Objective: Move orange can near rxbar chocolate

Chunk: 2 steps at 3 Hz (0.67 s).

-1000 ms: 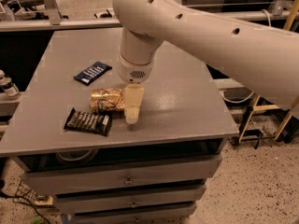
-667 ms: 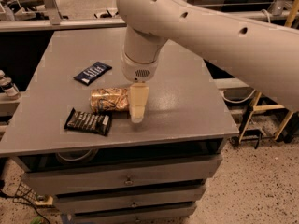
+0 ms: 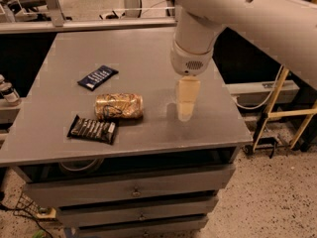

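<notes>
We log a grey flat-topped cabinet table with stacked shallow grey drawers under its top, each with a small centre knob. The floor is a pale speckled stone floor. Right of the table we see a yellow tubular metal frame standing on that floor. A grey horizontal rail runs behind the far edge. Light is warm and dim, with a soft sheen on the top. The gripper hangs over the table's right part
</notes>
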Motion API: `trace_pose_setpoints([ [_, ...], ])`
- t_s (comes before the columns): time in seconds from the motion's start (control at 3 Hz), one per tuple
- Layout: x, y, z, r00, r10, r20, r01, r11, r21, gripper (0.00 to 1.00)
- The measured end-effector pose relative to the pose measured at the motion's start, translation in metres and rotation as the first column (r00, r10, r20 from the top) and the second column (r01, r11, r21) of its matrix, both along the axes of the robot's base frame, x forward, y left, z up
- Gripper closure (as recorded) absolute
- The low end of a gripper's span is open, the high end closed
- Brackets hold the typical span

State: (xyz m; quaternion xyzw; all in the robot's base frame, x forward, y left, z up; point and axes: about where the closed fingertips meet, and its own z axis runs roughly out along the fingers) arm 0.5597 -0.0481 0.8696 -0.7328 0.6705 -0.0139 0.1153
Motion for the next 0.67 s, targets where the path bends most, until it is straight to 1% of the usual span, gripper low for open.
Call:
trace_pose_setpoints([
  [0.33,0.0075,-0.0565,0.0023,0.9979,-0.062,-0.018,0.062,0.998,0.018,0.0],
  [0.67,0.0093,-0.0642,0.0043,0.9974,-0.07,-0.014,0.07,0.997,0.021,0.0],
])
